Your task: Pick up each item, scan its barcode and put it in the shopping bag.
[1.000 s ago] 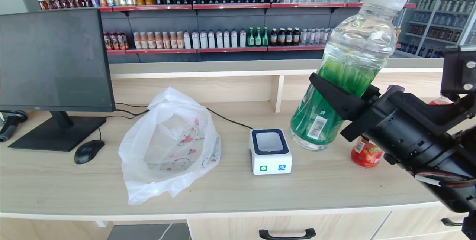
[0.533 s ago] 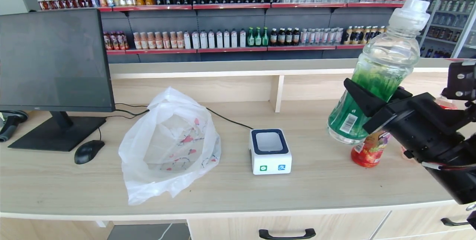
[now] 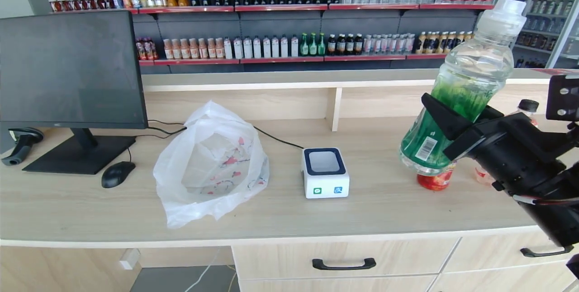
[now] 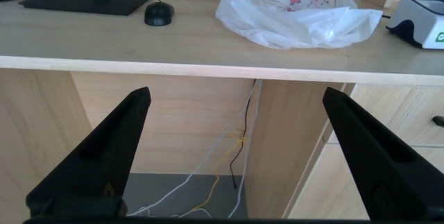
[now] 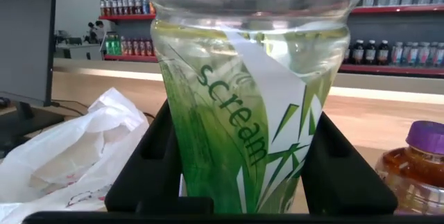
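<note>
One green bottle [image 3: 466, 70] is clamped in the right gripper [image 3: 457, 109], tilted above the counter [image 3: 384, 213] with its barcode [image 3: 425, 148] outward, evidently for presentation to the scanner [image 3: 325, 178].

The right arm [image 3: 520, 165], at the right of the head view, is matte black and built of stout cylindrical segments. A boxy black bracket [image 3: 563, 100] at the frame's right edge carries two silver screws. A bundle of red and white cables [image 3: 540, 201] loops beside the wrist. The right claw [image 3: 457, 111] has black wedge-shaped fingers [image 3: 441, 113]. The left claw [image 4: 236, 99] shows two long, tapering black ones.
</note>
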Controlling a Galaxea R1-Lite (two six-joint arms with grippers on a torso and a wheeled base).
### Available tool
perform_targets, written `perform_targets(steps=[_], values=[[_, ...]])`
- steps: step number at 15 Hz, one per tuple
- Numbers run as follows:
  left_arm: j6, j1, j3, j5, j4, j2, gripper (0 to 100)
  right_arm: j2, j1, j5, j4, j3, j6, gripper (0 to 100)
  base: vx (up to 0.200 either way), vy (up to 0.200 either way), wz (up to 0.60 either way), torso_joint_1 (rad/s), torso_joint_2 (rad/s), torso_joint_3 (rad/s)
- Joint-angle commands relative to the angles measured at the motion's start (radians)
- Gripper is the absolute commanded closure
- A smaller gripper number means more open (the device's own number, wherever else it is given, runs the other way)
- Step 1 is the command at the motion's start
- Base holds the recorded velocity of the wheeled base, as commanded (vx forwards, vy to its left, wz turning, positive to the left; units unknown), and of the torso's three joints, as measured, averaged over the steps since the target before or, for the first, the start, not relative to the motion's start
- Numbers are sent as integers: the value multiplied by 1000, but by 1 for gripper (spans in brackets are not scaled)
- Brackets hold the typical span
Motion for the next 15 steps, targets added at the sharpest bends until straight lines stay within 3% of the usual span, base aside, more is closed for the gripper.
perform_targets(steps=[1,2,15], values=[[0,0,0,0,0,0,0,16,-8,0,-1,1,0,100,0,0,0,0,0,0],[-1,0,0,0,0,0,0,25,-23,0,-1,-2,0,100,0,0,0,0,0,0],[-6,0,0,0,-2,0,0,42,-30,4,-6,-37,13,100,0,200,0,5,3,1]])
